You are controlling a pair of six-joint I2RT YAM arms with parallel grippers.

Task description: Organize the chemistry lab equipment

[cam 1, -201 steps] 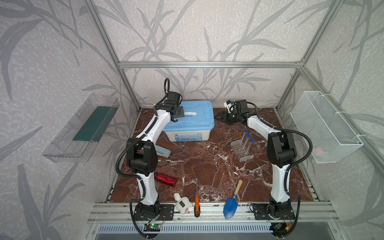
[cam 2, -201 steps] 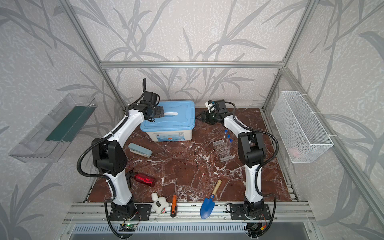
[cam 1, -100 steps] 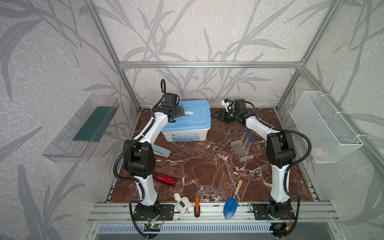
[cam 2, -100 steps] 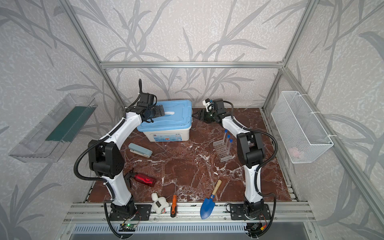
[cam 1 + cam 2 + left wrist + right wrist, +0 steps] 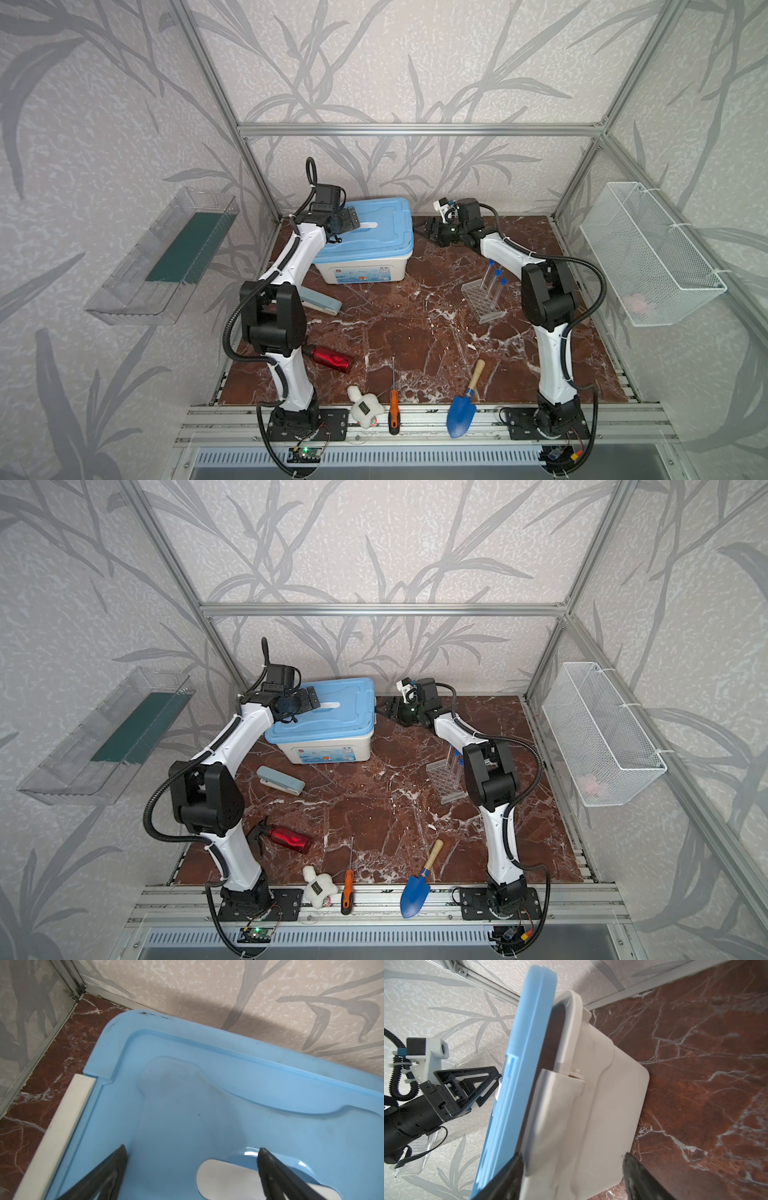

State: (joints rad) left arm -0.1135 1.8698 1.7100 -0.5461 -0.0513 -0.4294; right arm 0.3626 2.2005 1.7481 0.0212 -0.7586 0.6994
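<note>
Left tool [image 5: 192, 1149] hangs spread over the blue lid [image 5: 207, 1095]; right tool [image 5: 573, 1155], also spread, faces the white box [image 5: 602, 1105] on the counter [image 5: 695, 1064].

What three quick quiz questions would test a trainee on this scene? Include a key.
1. True or false: the three clear blue-capped test tubes stand in the clear grid rack.
2. The left gripper is over: A) the light blue plastic lid of the white storage box; B) a red bottle; C) a blue trowel.
3. Are the right gripper jaws open or shut?
Key: 1 true; 2 A; 3 open.
</note>
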